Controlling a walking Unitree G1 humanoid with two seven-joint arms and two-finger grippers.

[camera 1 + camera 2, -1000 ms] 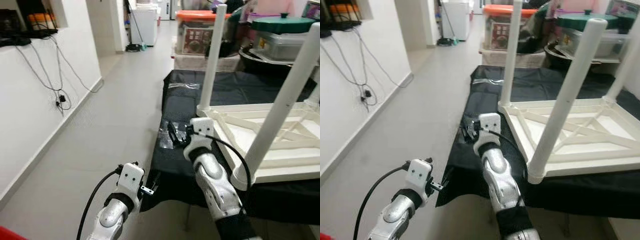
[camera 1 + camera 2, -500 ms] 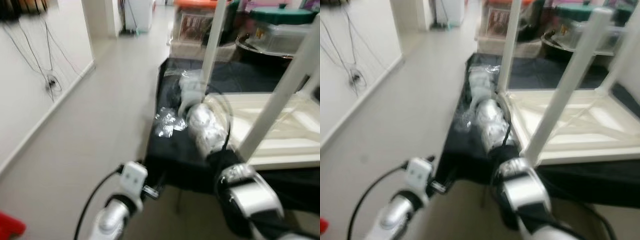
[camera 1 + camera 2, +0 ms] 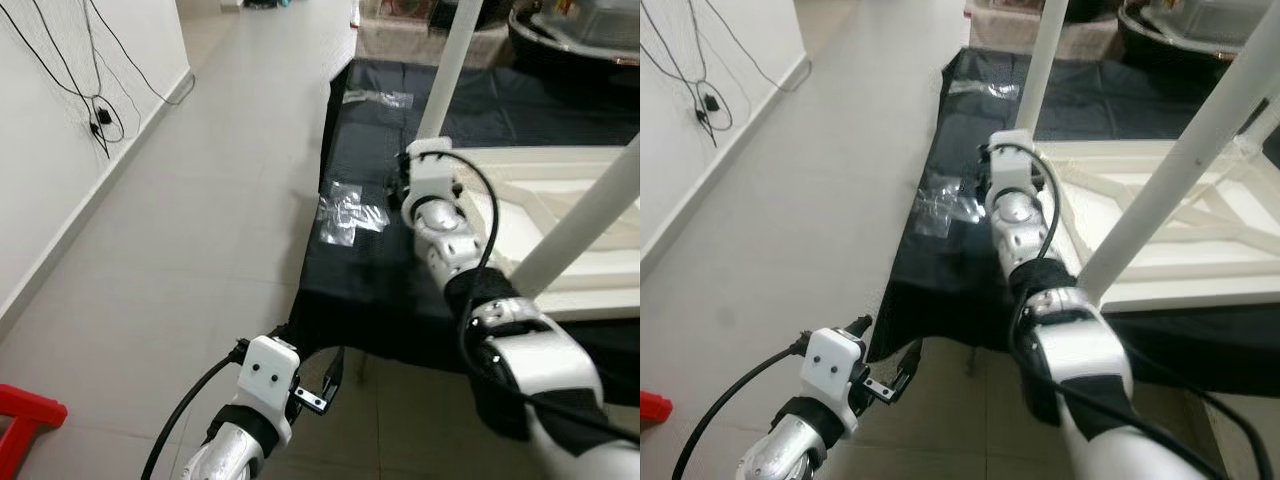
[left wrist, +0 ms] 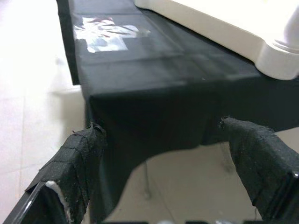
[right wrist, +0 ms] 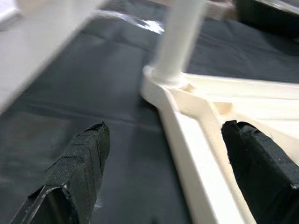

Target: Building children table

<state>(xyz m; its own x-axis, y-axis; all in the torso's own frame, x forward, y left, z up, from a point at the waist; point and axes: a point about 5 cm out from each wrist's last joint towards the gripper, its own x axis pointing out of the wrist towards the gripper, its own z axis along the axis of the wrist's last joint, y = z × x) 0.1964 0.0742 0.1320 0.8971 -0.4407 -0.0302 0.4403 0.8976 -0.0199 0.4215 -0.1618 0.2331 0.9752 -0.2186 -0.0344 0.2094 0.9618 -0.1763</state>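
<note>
The right hand (image 5: pixel 163 140), fingers apart, straddles the left edge of the white children's table (image 3: pixel 560 205), which lies upside down on the black-covered worktop (image 3: pixel 370 270), legs pointing up, while the left hand (image 4: pixel 177 158) is held open in front of the worktop's edge.

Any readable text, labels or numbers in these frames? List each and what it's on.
None readable.
Upturned white children's table: no print visible.
Crinkled clear plastic bag on the black cloth: no legible marking.
Right gripper, left gripper: no lettering.
</note>
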